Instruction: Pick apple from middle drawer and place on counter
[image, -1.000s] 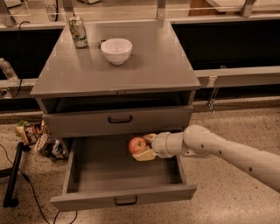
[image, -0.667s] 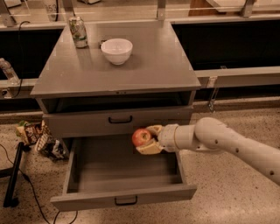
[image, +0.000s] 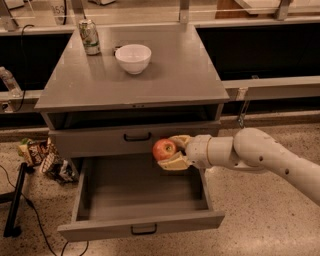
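Observation:
The red apple (image: 164, 149) with yellowish patches is held in my gripper (image: 170, 152), whose tan fingers (image: 175, 163) close around it from the right. It hangs above the back of the open middle drawer (image: 140, 196), level with the closed drawer front above. The white arm (image: 260, 155) reaches in from the right. The grey counter (image: 165, 75) lies above and behind the apple.
A white bowl (image: 133, 58) and a drink can (image: 90, 36) stand on the far part of the counter. Snack bags (image: 42, 156) lie on the speckled floor left of the cabinet. A black stand (image: 15, 200) is at the far left.
My gripper has lifted the apple up out of the drawer, and it now sits higher, level with the upper drawer front.

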